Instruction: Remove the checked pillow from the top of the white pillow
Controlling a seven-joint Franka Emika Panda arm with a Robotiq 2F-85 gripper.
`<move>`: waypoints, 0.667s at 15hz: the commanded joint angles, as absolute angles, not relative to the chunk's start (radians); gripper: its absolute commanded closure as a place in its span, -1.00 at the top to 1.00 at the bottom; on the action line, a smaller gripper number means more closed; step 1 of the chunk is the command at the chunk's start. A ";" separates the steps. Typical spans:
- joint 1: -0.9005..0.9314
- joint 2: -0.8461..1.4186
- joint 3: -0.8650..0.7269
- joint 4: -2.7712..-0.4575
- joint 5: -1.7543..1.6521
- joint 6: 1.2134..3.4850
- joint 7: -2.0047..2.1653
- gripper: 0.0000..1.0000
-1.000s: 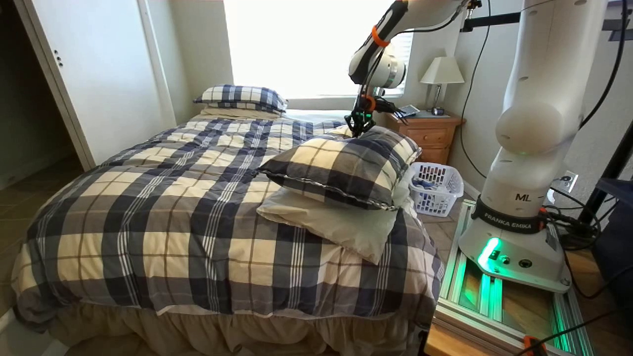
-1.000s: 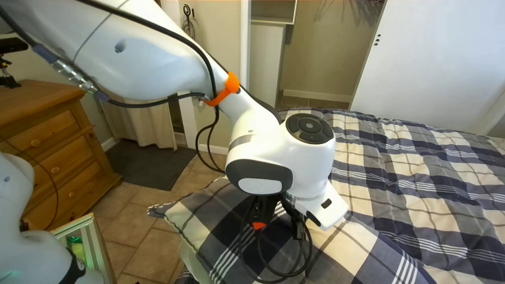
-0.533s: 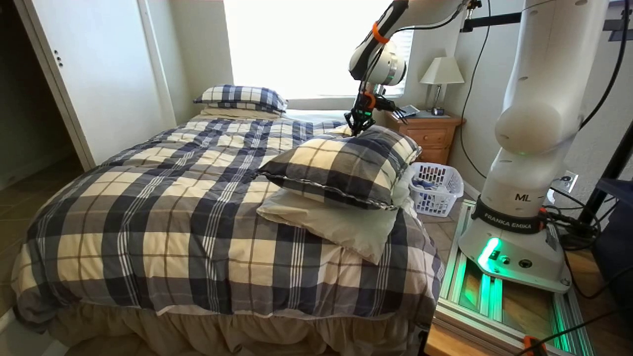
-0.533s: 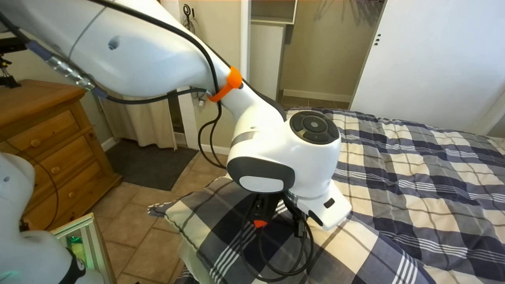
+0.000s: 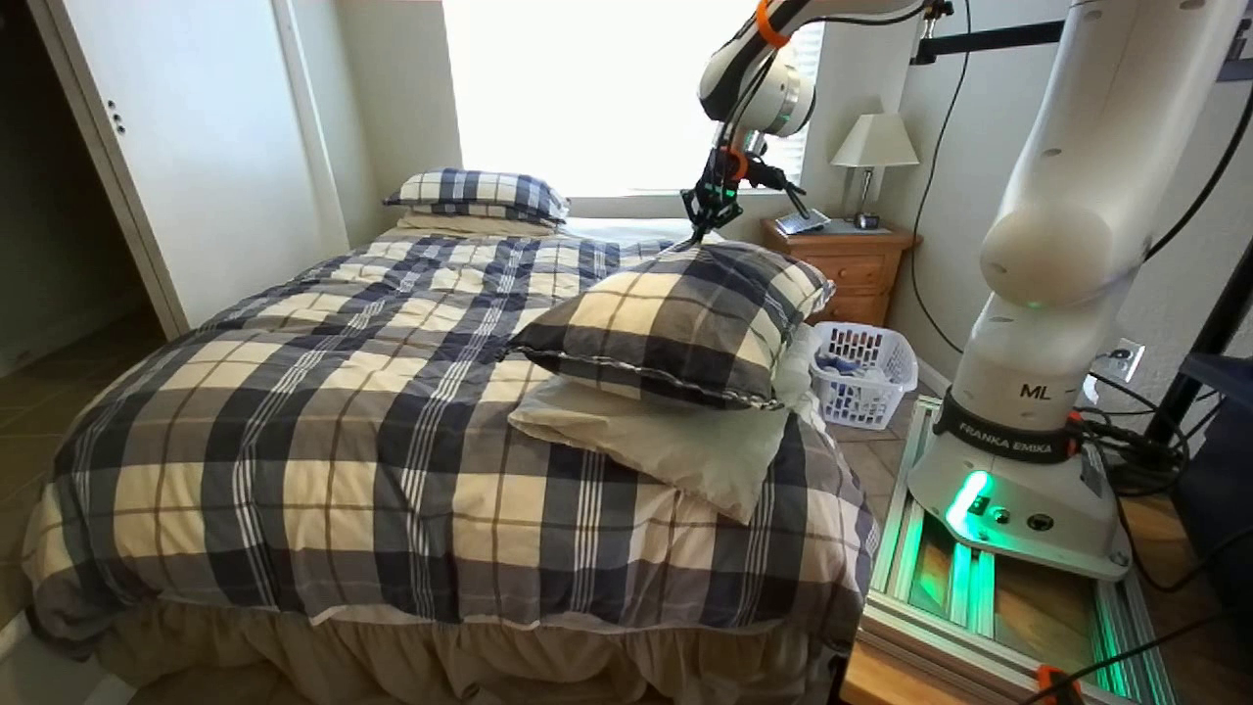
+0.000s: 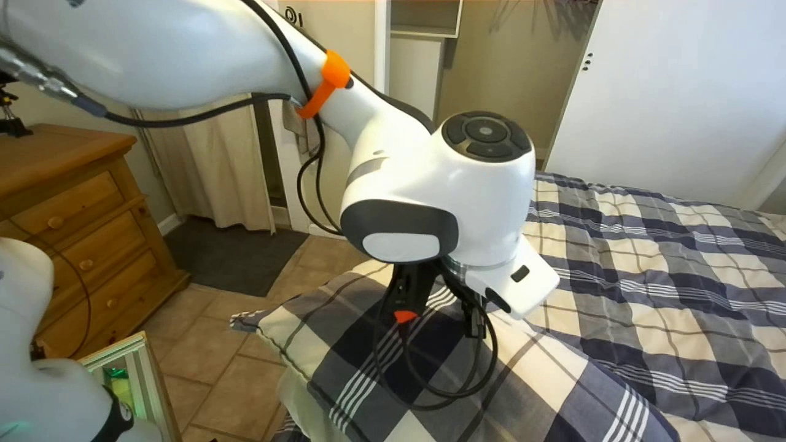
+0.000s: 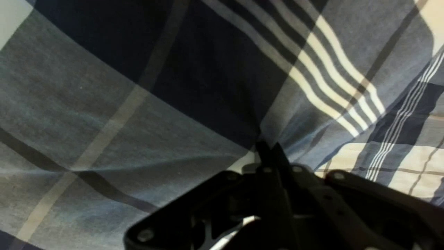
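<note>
The checked pillow [image 5: 666, 323] lies on the white pillow [image 5: 666, 446] at the bed's near right corner in an exterior view. It also shows in an exterior view [image 6: 344, 350], with a strip of the white pillow [image 6: 299, 399] under its edge. My gripper [image 5: 697, 238] is at the far upper side of the checked pillow, pointing down. In the wrist view my fingertips [image 7: 269, 147] are nearly together and pinch a fold of the checked pillow [image 7: 114, 114], with creases running to them. The pillow is drawn up at that spot. The white pillow is mostly hidden beneath it.
The matching plaid bedspread [image 5: 323, 392] covers the bed. A smaller plaid pillow [image 5: 480, 191] lies at the head. A white laundry basket [image 5: 866, 372] stands beside the bed, near the nightstand [image 5: 852, 264] with a lamp [image 5: 874, 142]. A wooden dresser [image 6: 86, 233] stands behind the arm.
My gripper and arm have risen. The far upper part of the checked pillow has come up with the fingers. The white pillow has stayed in place.
</note>
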State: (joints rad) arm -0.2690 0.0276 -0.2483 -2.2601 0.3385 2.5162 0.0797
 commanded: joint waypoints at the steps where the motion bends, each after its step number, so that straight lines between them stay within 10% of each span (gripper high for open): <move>1: -0.252 -0.074 -0.242 -2.301 0.263 2.532 0.142 -0.99; 10: -0.251 -0.195 -0.224 -2.289 0.185 2.578 0.187 -0.99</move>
State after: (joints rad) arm -0.2547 -0.1150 -0.2338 -2.2792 0.2215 2.5388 0.1469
